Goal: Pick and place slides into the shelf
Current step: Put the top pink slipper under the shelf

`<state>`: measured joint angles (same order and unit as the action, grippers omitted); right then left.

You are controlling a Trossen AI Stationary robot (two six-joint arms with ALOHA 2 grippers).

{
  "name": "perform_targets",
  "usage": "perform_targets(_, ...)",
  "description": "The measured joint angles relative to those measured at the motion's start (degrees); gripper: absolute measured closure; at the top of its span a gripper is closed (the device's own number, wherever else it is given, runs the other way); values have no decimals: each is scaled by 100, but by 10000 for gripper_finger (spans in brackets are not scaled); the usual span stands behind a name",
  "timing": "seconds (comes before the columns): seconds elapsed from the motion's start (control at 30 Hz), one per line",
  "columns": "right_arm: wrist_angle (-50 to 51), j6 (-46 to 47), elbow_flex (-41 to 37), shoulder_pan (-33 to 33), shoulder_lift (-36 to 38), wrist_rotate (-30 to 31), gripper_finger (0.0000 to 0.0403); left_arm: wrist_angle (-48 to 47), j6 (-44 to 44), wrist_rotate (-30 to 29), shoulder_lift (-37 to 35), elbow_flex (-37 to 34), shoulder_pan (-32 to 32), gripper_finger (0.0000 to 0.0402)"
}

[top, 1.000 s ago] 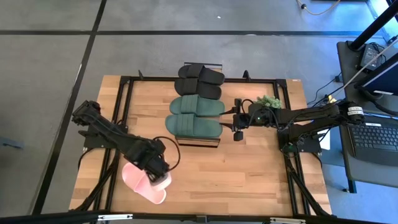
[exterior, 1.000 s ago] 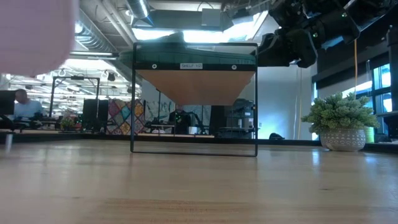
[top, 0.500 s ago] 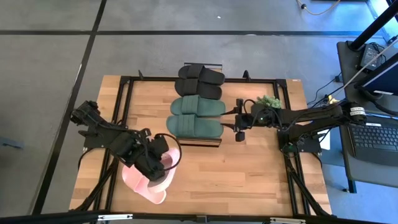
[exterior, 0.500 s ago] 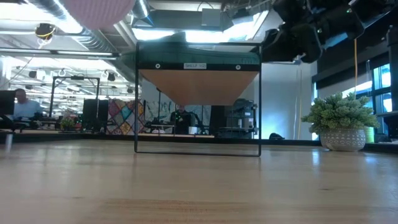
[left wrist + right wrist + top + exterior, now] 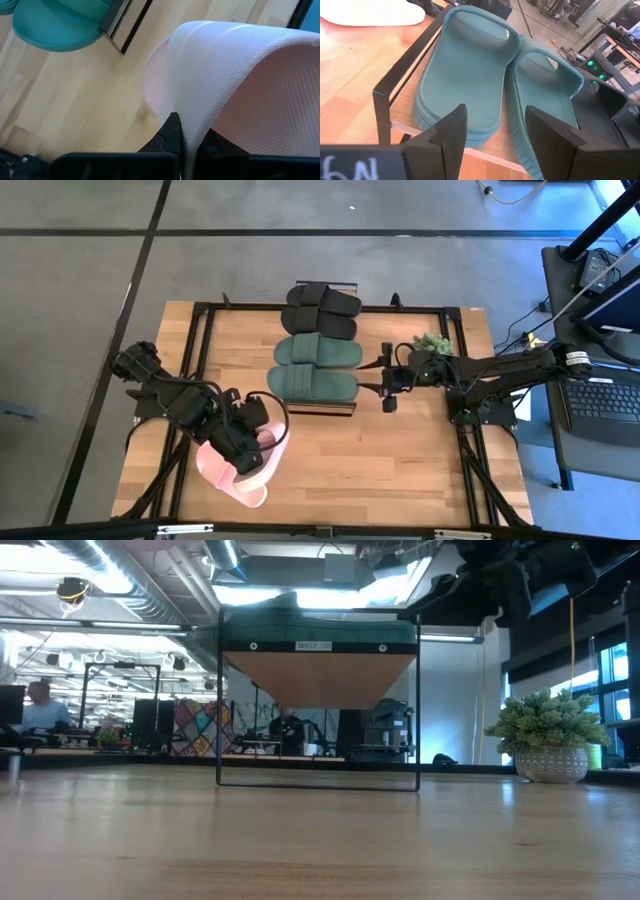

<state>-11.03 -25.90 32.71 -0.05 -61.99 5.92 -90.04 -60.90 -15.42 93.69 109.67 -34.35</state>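
Observation:
My left gripper [image 5: 250, 442] is over the table's near left part, shut on a pale pink slide [image 5: 266, 468] that it holds above the wood. A second pink slide [image 5: 225, 482] lies flat on the table beneath it. The shelf [image 5: 322, 409] stands mid-table; the green slides [image 5: 314, 367] lie on its near part and the black slides [image 5: 320, 310] on its far part. My right gripper [image 5: 387, 386] hovers open just right of the shelf, pointing at the green slides [image 5: 470, 75], with nothing between its fingers [image 5: 451, 131]. My left gripper pinches a thin wall of the pink slide [image 5: 189, 131] between its two fingers [image 5: 171, 131]; it looks like the wide strap's edge. The fingers come steeply from above. The slide hangs clear of the table, tilted, below the fingers.
A small potted plant [image 5: 431, 342] stands behind the right gripper, near the table's right edge. A laptop [image 5: 603, 400] sits on a side stand beyond it. Bare wood [image 5: 400, 470] stretches across the near right. People and desks show in the room behind [image 5: 40, 705].
My left gripper has risen and rolled its wrist, still shut on the pink slide. The slide has come up off the table and tipped. In the low view it has climbed almost out of the picture's top.

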Motion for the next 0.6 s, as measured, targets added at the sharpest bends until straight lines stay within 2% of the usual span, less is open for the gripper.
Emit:
perform_targets(0.2, 383, 8, 7, 4, 30, 1, 202, -2, 2, -10, 0, 0, 2, 399)
perform_targets(0.33, 506, -29, 9, 55, 143, 7, 202, 1, 289, -227, 0, 0, 22, 399)
perform_targets(0.6, 433, -288, 16, 318, 934, 6, 202, 2, 589, -342, -177, 0, 223, 399)
